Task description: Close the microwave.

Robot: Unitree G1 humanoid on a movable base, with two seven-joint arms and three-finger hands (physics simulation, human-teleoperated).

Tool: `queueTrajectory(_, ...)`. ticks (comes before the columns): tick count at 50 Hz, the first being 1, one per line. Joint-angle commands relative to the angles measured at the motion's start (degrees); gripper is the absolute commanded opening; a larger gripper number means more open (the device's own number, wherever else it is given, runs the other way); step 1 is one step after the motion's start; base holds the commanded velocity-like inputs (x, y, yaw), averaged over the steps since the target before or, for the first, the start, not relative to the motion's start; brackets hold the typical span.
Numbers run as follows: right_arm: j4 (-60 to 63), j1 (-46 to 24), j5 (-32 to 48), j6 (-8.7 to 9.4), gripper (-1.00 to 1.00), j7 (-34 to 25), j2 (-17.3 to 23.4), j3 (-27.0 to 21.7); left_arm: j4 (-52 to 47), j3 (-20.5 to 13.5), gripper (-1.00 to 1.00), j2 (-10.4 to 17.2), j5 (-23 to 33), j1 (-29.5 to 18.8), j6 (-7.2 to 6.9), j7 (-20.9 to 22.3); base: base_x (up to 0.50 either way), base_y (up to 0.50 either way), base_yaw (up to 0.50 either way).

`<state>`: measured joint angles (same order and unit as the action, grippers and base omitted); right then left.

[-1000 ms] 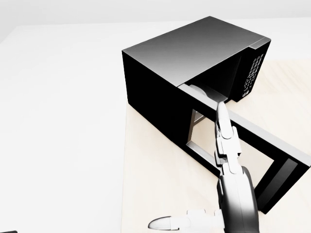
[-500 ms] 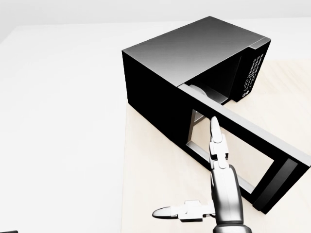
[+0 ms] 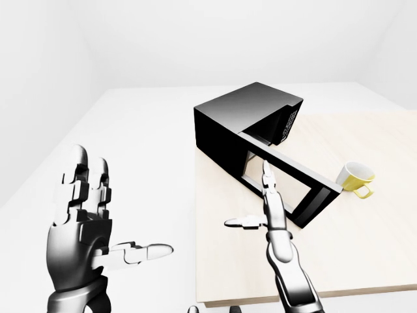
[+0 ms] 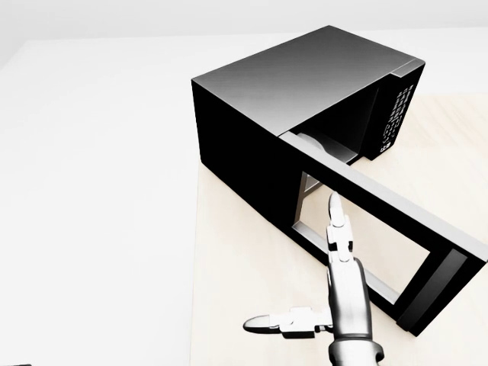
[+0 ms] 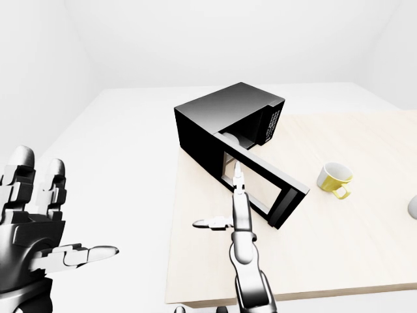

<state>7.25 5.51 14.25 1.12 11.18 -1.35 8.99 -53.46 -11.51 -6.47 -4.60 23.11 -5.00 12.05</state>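
The black microwave (image 4: 305, 84) stands on a pale wooden table (image 4: 244, 274). Its door (image 4: 381, 197) is open and swung out toward the head view's lower right, with a see-through window. My right hand (image 4: 335, 263) is open, with its fingers straight and pointing up the view at the door's outer face near the hinge side, and its thumb out to the left. I cannot tell whether the fingertip touches the door. My left hand (image 3: 91, 222) is open and empty, raised at the lower left of the left-eye view, far from the microwave.
A yellow mug (image 5: 333, 177) stands on the table to the right of the door's free end. A grey rounded thing (image 5: 413, 207) shows at the right edge of the right-eye view. The table's left edge runs just under the microwave's left corner.
My right hand has drawn back down the head view, from over the door's top edge to lower against its outer face. The door stands as before.
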Motion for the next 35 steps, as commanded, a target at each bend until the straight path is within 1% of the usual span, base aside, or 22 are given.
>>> queueTrajectory(1,-4.73,-2.76,-0.46,-1.09,1.00,0.05,-0.42,-1.86,-0.20,0.46,1.00,0.09,0.08,0.53,0.00,0.02,0.00,0.00,0.00)
queueTrajectory(2,-7.67,-5.73,-0.22,-0.99,1.00,0.45,-0.32,-2.87,-0.40,0.20,1.00,0.18,-0.16,0.42,0.00,0.11,0.00,0.00,0.00)
queueTrajectory(16,-7.95,-5.92,0.09,-1.12,1.00,0.21,-0.60,-3.22,-0.43,0.12,1.00,0.06,-0.12,0.37,0.00,0.25,0.00,0.00,0.00)
queueTrajectory(18,-8.44,-6.73,0.22,-0.84,1.00,0.29,-0.58,-3.52,0.04,0.17,1.00,0.09,0.06,0.19,0.00,0.24,0.00,0.00,0.00)
queueTrajectory(19,-14.42,-13.44,-0.24,-0.44,1.00,0.83,0.21,-5.96,-0.55,-0.30,1.00,0.23,-0.34,-0.05,0.00,0.20,0.00,0.00,0.00)
queueTrajectory(20,-15.68,-14.49,-0.27,-0.71,1.00,0.97,0.33,-6.40,-0.57,-0.10,1.00,0.12,-0.12,0.19,0.00,0.33,0.00,0.00,0.00)
queueTrajectory(24,-16.53,-15.23,-0.15,-0.92,1.00,1.07,0.41,-6.69,-0.93,-0.39,1.00,0.06,-0.40,0.25,0.00,0.46,0.00,0.00,0.00)
queueTrajectory(33,-16.43,-15.44,-0.12,-0.75,1.00,0.95,0.42,-6.89,-0.94,-0.52,1.00,-0.10,-0.35,0.15,0.00,0.61,0.00,0.00,0.00)
queueTrajectory(34,-19.72,-17.81,-0.22,-1.74,1.00,1.44,1.06,-7.80,-1.00,-0.60,1.00,-0.06,-0.33,-0.05,0.00,0.58,0.00,0.00,0.00)
queueTrajectory(35,-20.73,-18.47,-0.25,-2.02,1.00,1.51,1.27,-8.05,-0.70,-0.65,1.00,-0.03,-0.22,-0.33,0.00,0.49,0.00,0.00,0.00)
